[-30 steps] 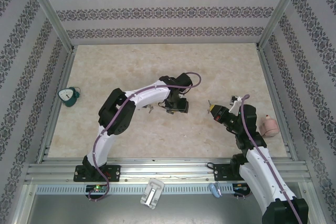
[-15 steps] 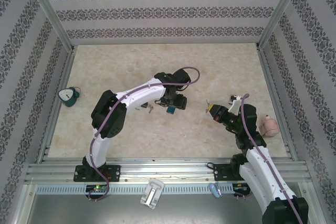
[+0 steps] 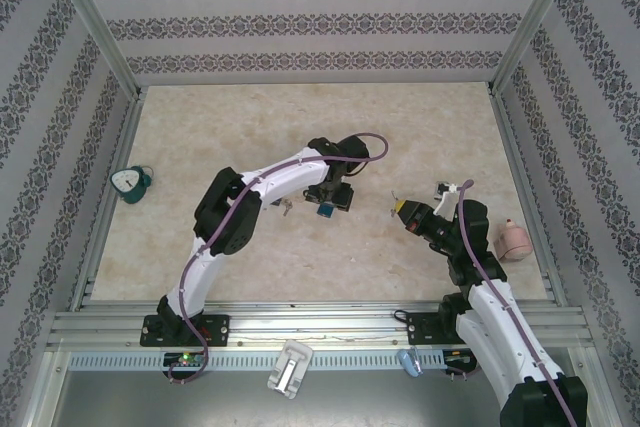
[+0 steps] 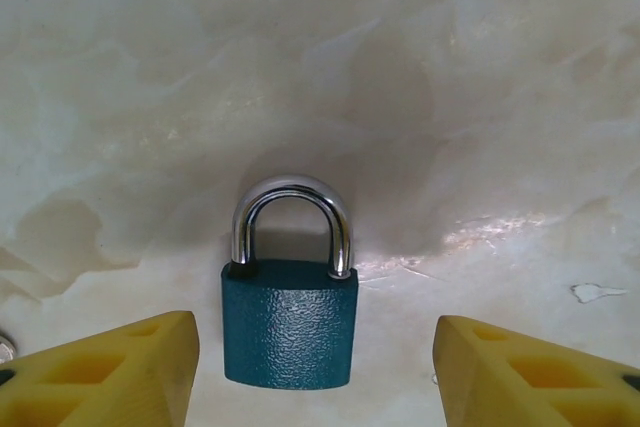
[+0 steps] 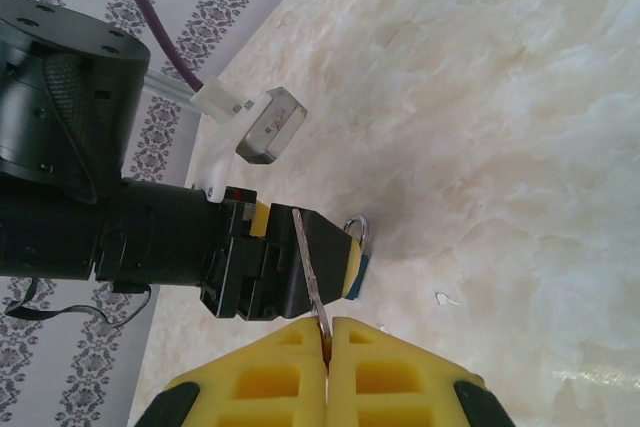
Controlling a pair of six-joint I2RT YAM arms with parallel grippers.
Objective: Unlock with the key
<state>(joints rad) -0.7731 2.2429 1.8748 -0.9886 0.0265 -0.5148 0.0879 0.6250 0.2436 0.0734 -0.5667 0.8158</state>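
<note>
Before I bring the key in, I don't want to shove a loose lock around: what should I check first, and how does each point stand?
1. The padlock lies centred in the left tool: ok.
2. Left tool gripping the padlock body: not ok, both fingers stand clear of it.
3. The key clamped in the shut right tool: ok.
4. Keyhole in view and facing the key: cannot tell.
5. The shackle seated in the body, lock not yet open: ok.

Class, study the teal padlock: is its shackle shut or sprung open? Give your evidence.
Shut: in the left wrist view both legs of the silver shackle meet the padlock body, neither lifted clear.
</note>
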